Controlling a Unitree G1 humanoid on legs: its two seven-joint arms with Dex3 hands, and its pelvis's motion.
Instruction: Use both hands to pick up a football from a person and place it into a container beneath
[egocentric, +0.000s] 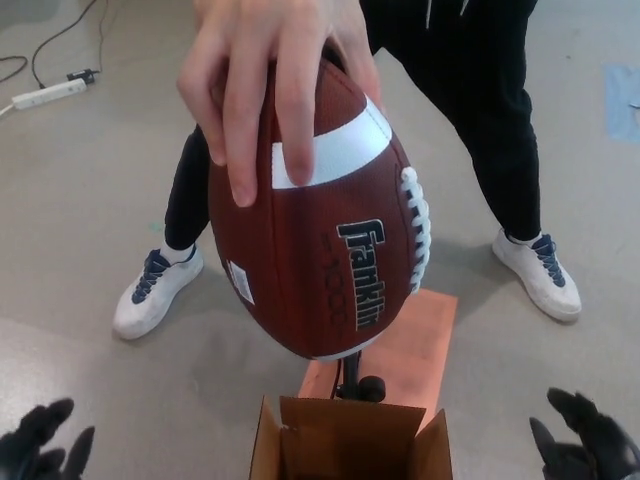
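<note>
A person's hand (275, 85) grips a brown Franklin football (325, 230) from above, holding it upright in the middle of the head view. The ball has a white stripe and white laces on its right side. Directly beneath it stands an open cardboard box (350, 445) at the bottom edge. My left hand (42, 445) shows at the bottom left corner, fingers apart and holding nothing. My right hand (590, 442) sits at the bottom right corner, also open and empty. Both hands are well below and to the sides of the ball.
The person stands behind the ball in black trousers and white shoes (155, 290). An orange block (415, 350) with a black stand lies behind the box. A white power strip (48, 95) with cables rests on the floor at far left.
</note>
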